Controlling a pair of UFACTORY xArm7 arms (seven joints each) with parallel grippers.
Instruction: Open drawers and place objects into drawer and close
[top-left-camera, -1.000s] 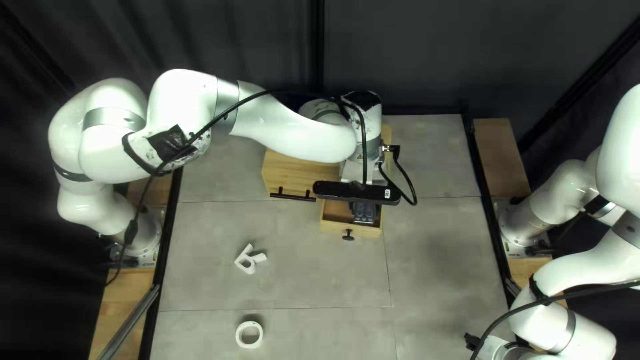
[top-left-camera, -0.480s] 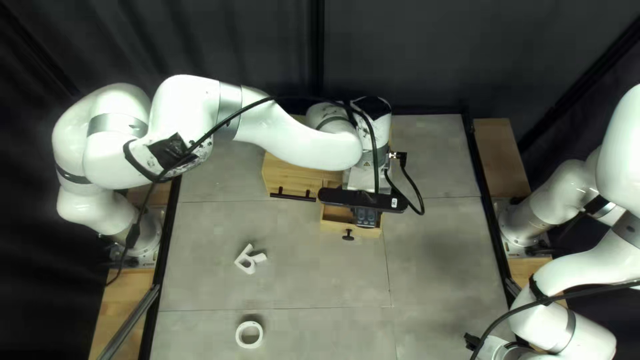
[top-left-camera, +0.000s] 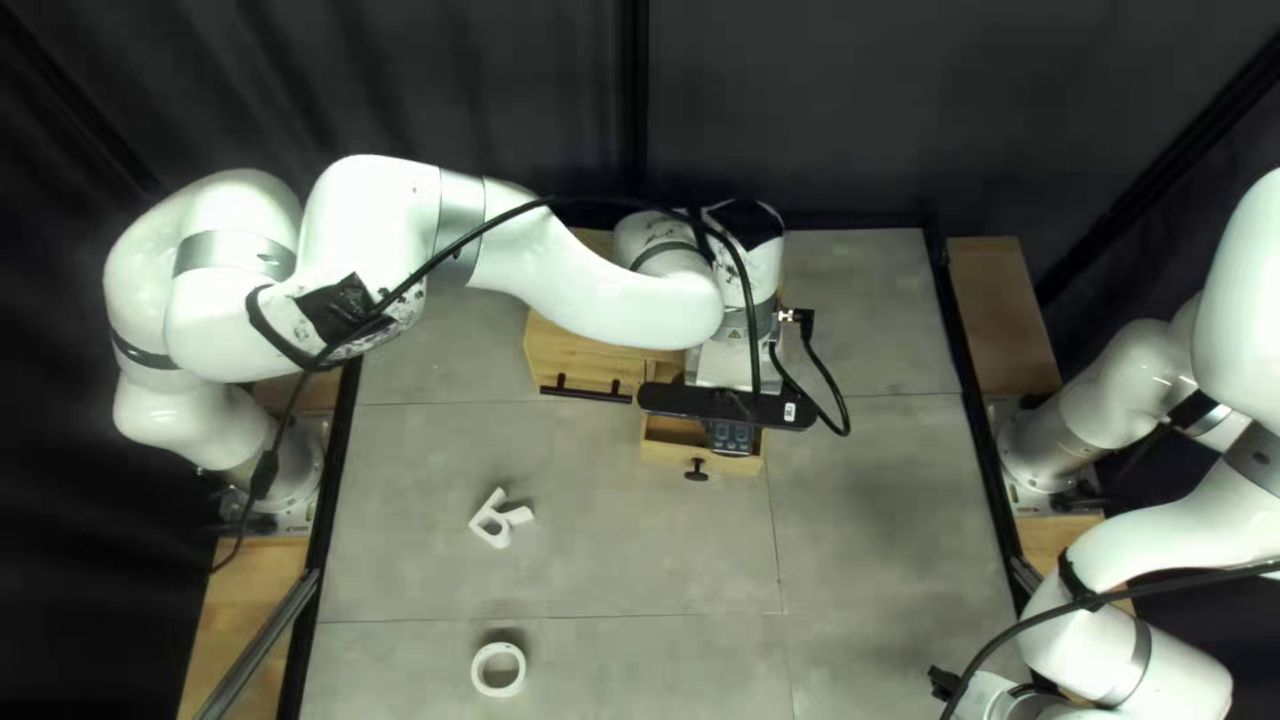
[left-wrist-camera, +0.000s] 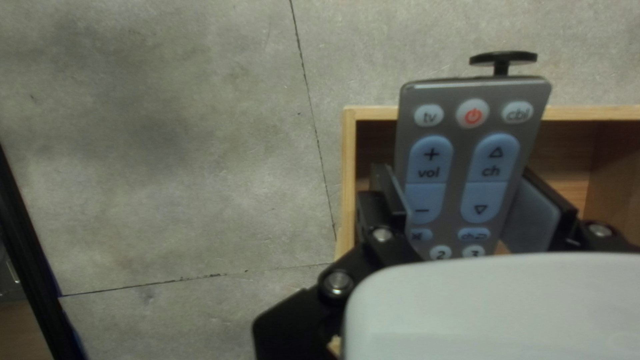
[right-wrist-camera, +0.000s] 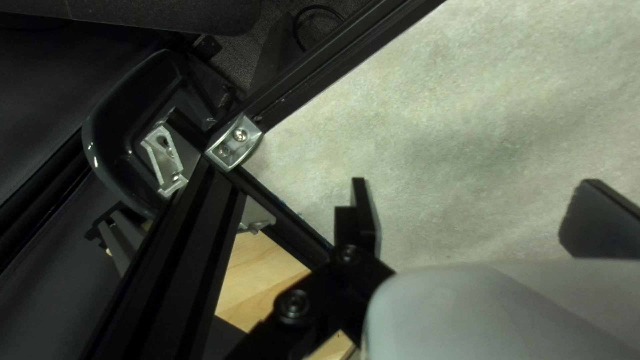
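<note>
The left hand grips the remote over the open drawer.

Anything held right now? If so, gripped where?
Yes: the remote, by its two long side edges, beside the long blue keys, in my left gripper. Right gripper: nothing.

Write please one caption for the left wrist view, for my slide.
The left hand holds a grey remote control over an open wooden drawer.
</note>
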